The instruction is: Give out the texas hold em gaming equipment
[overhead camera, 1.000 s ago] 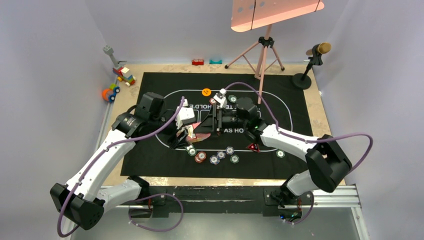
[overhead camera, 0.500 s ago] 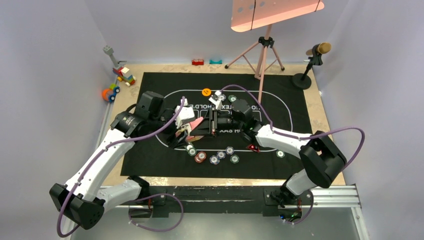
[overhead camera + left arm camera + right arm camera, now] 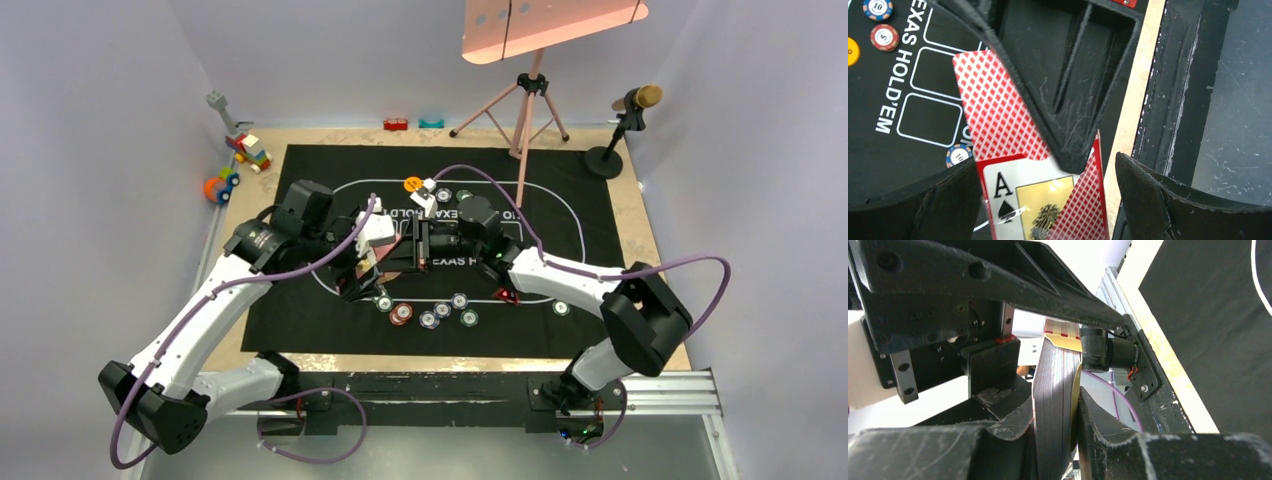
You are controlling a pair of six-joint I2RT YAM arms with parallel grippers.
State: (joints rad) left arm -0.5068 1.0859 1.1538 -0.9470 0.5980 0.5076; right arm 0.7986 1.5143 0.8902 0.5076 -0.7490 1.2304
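Two arms meet over the middle of the black mat [image 3: 300,300] in the top view. The left gripper [image 3: 366,272] and the right gripper [image 3: 414,248] are nose to nose, with a deck of playing cards [image 3: 379,262] between them (only a sliver of it shows here). Just below them, a loose cluster of poker chips [image 3: 428,320] lies on the mat. The red triangular marker [image 3: 507,296] sits to the right of that cluster, and the orange button [image 3: 412,184] lies just above the grippers. Toy blocks [image 3: 248,150] sit off the mat at upper left. A pink tripod [image 3: 525,110] and a microphone stand [image 3: 618,135] stand at upper right.

In the left wrist view, the left gripper's fingers [image 3: 913,210] stand wide apart in the bottom corners, released and touching nothing. Between them the cards are slightly fanned, with red-checked backs in the centre and an ace of spades face up at bottom centre. A black finger of the right gripper reaches down from the top of the frame and lies across the cards. Three chips and the edge of the button show along the left side.

In the right wrist view, the deck stands edge-on at centre, clenched between the right gripper's fingers [image 3: 1098,425] (one on each side). The left gripper's black body fills the upper left.
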